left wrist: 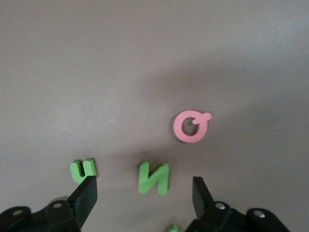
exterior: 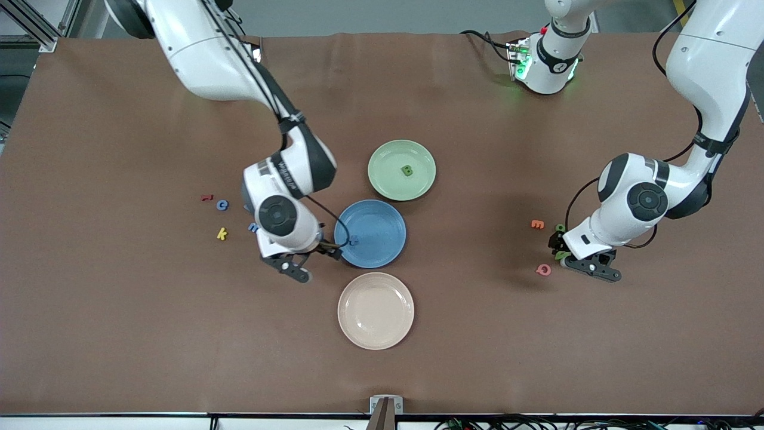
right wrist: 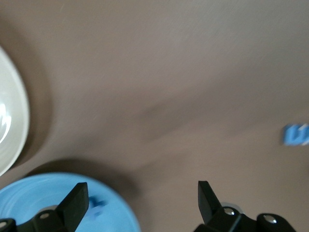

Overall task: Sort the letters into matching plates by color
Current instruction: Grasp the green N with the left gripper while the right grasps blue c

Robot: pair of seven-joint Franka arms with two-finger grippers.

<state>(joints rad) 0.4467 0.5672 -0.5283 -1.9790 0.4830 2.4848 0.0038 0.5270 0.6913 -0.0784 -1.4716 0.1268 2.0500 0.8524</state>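
At the blue plate's rim: right tool hangs over the edge toward the right arm's end, fingers spread and gripping nothing.
Blue plate: mid-desk; one small blue letter lies inside, close to that tool.
Green plate: farther from the front camera than the blue plate; one green letter rests in it.
Cream plate: nearest the front camera of the three.
Left tool: low over the desk toward the left arm's end, fingers released, holding nothing.
Green N: flat on the desk between those fingers, touching neither.
Green U: just beside one finger.
Pink Q: near the N, clear of the tool.
Orange letter: near the same group.
Loose letters at the right arm's end: red letter, blue c, yellow k, and a blue letter partly hidden by the arm.
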